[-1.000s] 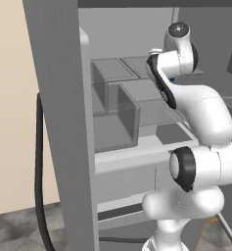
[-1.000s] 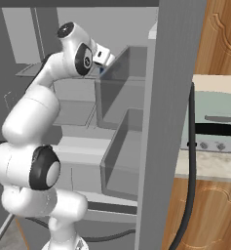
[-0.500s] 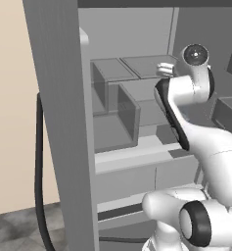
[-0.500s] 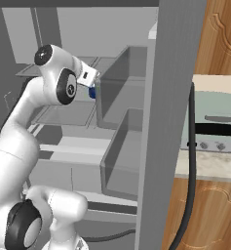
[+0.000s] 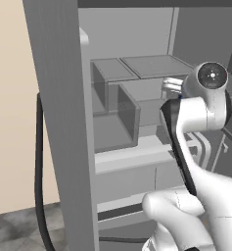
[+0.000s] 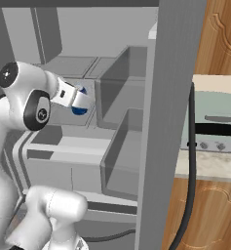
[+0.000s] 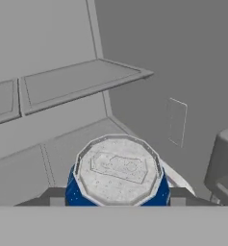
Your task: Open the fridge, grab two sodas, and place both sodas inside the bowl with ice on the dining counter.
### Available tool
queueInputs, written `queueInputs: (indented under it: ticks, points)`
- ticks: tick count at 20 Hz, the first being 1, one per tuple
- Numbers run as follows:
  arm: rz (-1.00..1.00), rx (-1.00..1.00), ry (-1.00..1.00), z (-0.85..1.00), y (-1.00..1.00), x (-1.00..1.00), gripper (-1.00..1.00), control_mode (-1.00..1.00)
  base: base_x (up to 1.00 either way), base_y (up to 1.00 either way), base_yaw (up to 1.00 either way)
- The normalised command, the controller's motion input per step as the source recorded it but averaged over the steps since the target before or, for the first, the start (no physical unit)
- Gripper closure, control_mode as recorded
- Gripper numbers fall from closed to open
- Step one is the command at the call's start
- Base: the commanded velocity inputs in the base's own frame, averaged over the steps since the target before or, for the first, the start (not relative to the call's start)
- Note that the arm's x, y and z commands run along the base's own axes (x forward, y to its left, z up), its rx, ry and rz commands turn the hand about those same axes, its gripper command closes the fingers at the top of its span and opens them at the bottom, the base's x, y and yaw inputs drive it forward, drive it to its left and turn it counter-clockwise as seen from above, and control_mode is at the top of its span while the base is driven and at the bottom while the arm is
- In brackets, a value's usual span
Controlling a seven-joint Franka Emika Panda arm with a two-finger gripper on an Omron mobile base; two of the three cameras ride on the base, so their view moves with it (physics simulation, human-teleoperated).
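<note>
And there's the blue can (image 7: 117,174), sitting right in the hand view with its silvery lid facing the camera and its blue wall showing on either side. The two dark fingertips (image 7: 52,195) are flanking it, one pressed to each side, so the fingers are pinching the can between them, spread just to its width. In the right base view the same can is peeking out as a blue curve with a touch of white at the tip of the gripper (image 6: 82,100), inside the fridge (image 6: 168,97), up off the shelf (image 6: 68,66) and close to the grey door bins (image 6: 119,105) that are hanging on the open door.

Looking past the can in the hand view, a grey shelf is running across the upper left, with the plain back and side walls of the compartment beyond it.

From the left base view the white arm is reaching up and into the open fridge, its wrist covering the can, with box-shaped bins (image 5: 120,110) stepping down to the left of it. A dark bar handle (image 6: 189,161) is running down the door's edge in the right base view, and beside it a pale oven (image 6: 215,122) is sitting in wooden cabinetry (image 6: 219,39).
</note>
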Motion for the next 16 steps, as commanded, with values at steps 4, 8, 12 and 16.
queueInputs:
  ticks: [4,8,12,16]
  points:
    - [0.0,0.0,0.0,-0.04,0.25,-1.0,1.0,-1.0,0.0,0.0,0.0]
    - [0.0,-0.02,0.0,-0.1,0.29,-1.0,1.0,-1.0,0.0,0.0,0.0]
    - [0.0,-0.02,0.0,-0.08,0.17,-0.5,1.0,1.0,-0.5,0.17,0.0]
    - [0.0,0.0,0.0,0.0,0.0,0.0,1.0,1.0,-1.0,0.4,0.0]
